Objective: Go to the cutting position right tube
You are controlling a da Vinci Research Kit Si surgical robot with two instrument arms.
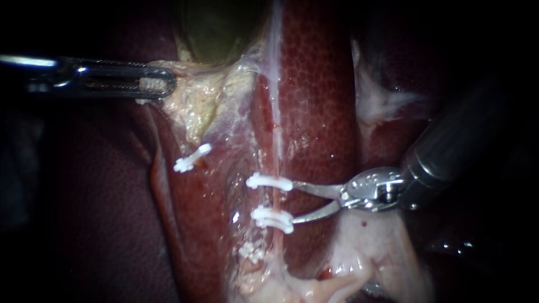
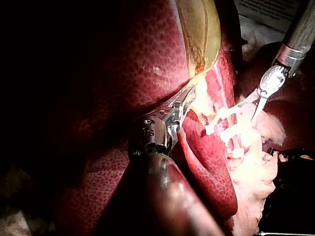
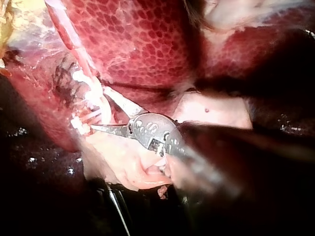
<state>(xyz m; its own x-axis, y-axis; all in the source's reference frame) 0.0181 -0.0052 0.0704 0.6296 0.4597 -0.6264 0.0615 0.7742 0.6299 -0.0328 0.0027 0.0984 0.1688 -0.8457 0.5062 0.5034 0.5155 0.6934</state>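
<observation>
The right tube [image 1: 276,200] runs down over the liver [image 1: 317,84] and carries three white clips, an upper clip [image 1: 269,181] and two lower clips close together. My right instrument [image 1: 292,202] comes in from the right with its two thin blades open. Their tips lie by the clips' right ends, and the bare stretch of tube sits just ahead of them. The left tube bears a single clip [image 1: 192,158]. My left instrument [image 1: 158,84] is shut on pale tissue at the neck of the green gallbladder [image 1: 216,28] and holds it to the upper left. The right wrist view shows the open blades [image 3: 98,112] beside the clips.
Pale fatty tissue [image 1: 337,280] spreads below the clips, with another white clip [image 1: 251,251] near it. A whitish membrane [image 1: 382,104] lies on the liver to the upper right. Dark liver surface [image 1: 84,213] fills the left side.
</observation>
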